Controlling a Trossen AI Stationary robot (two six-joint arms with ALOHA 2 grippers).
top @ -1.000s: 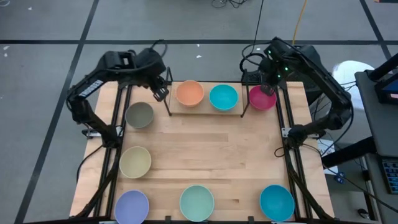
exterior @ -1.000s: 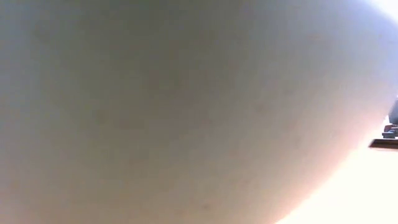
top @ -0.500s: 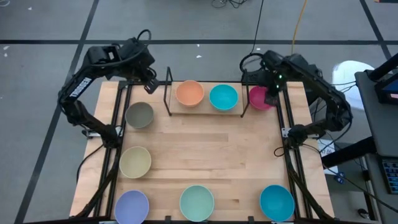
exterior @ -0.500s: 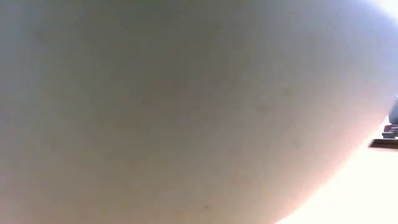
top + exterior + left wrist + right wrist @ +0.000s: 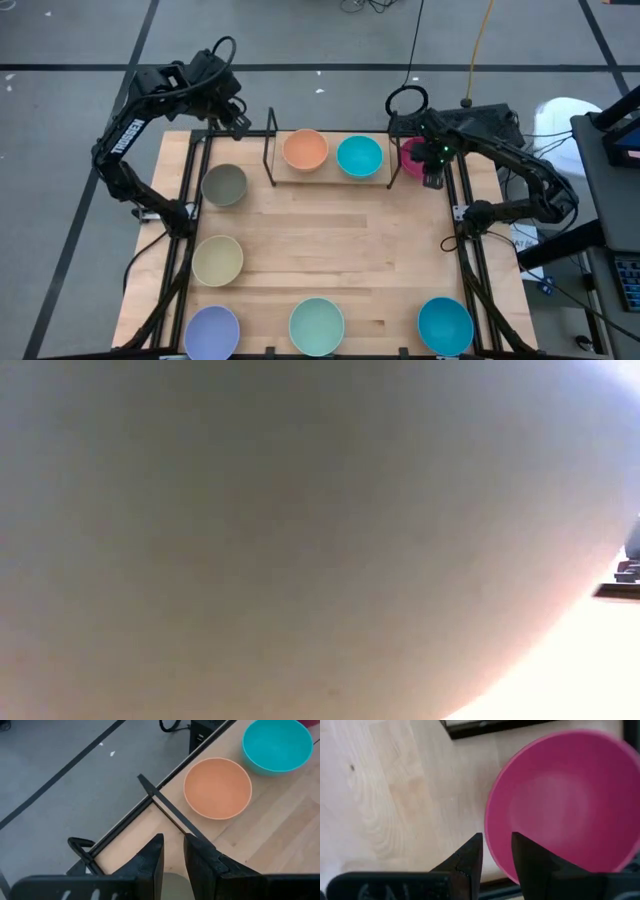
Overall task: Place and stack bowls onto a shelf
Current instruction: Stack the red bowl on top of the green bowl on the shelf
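- While "TROSSEN" is readable on the left arm, the right gripper hovers fingers slightly apart, empty, over the magenta bowl's rim.
- Left gripper, narrowly parted, empty; orange bowl ahead on the shelf.

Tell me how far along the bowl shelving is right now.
Done: the orange bowl and one teal bowl sit side by side on the shelf. In hand: nothing; the right gripper hovers at the magenta bowl's rim, the left gripper is off the shelf's left end. Left: magenta, grey-olive, pale yellow, lavender, mint and the second teal.
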